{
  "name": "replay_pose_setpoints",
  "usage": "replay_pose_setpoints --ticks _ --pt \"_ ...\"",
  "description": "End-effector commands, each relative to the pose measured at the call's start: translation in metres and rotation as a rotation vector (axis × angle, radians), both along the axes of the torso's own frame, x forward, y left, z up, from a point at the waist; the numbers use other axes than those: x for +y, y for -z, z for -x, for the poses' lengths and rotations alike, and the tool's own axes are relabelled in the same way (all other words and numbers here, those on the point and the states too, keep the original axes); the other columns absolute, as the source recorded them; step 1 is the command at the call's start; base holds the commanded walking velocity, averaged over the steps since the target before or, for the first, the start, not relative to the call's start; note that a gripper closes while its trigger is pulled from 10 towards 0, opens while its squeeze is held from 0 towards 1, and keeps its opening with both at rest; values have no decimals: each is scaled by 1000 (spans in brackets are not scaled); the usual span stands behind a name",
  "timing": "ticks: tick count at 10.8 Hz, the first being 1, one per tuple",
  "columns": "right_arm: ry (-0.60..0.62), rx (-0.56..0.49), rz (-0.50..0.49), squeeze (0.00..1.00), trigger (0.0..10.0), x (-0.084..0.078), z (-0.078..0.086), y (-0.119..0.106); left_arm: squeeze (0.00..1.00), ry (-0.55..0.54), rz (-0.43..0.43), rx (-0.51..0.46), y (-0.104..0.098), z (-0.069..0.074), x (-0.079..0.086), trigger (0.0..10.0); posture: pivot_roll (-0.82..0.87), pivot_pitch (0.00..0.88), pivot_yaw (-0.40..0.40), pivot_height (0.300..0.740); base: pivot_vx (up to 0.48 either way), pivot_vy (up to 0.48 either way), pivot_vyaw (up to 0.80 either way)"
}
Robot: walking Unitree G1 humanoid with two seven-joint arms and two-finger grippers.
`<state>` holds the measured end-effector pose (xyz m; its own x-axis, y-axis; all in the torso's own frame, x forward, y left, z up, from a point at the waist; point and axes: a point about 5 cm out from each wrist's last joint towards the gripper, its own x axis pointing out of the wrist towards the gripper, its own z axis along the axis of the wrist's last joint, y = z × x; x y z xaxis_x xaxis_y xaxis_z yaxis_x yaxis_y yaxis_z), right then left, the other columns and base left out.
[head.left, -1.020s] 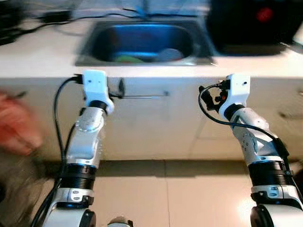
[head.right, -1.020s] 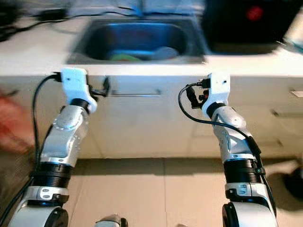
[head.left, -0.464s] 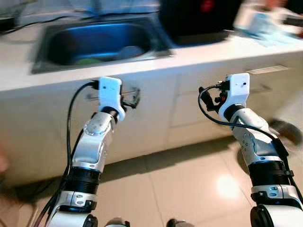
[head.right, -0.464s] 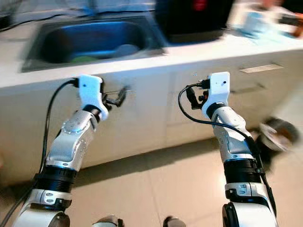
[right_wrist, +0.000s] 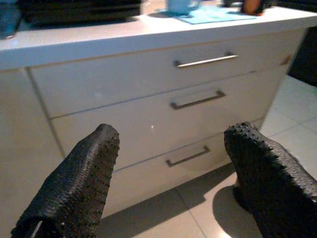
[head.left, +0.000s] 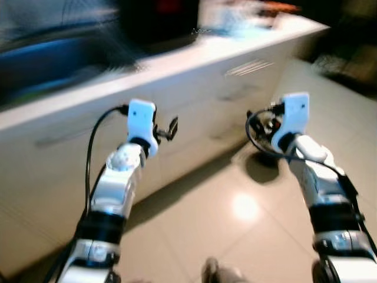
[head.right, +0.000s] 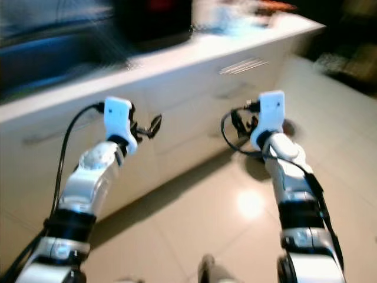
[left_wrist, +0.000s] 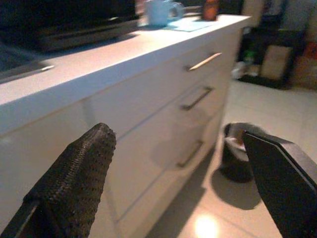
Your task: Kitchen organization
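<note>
Two silver arms are raised in front of a long white counter (head.left: 194,65) that runs across the upper half of the head views, blurred by camera motion. Its cabinet front carries a stack of three drawers (right_wrist: 148,114), each with a slim metal handle (right_wrist: 205,61); this stack sits at the centre of the right wrist view. Pale glossy floor tiles (head.left: 235,236) fill the lower half of the head views, with a bright reflection at centre.

On the counter top, upper left of the head views, stands a large dark appliance (head.left: 156,20), too blurred to identify. A light blue mug (left_wrist: 161,11) rests on a blue mat (right_wrist: 213,14) toward the far end of the counter, at the top of both wrist views.

On the floor just beside the drawers sits a dark round bin (left_wrist: 235,153), lower right in the left wrist view.

The left gripper (left_wrist: 178,198) has its fingers spread wide and holds nothing. The right gripper (right_wrist: 171,183) is likewise spread wide and empty, pointed at the drawers and well apart from them.
</note>
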<state>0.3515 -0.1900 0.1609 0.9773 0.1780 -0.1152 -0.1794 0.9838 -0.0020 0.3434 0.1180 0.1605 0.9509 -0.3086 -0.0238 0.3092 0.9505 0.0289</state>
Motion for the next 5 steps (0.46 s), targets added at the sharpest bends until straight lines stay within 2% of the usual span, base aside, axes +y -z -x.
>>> replay_pose_setpoints --ticks 1,3,5 --pt "-10 -4 -2 0 10000 3 -3 -4 0 -5 -1 12 1 1 4 10000 20 65 7 740 0 0 -769" --pt "-9 -1 -2 0 10000 3 -2 -2 0 -20 -11 16 2 0 6 10000 21 67 12 740 0 0 -769" --pt "-2 -1 -5 0 10000 2 -2 -2 0 -23 -4 16 1 0 8 10000 21 68 16 740 249 0 -769"
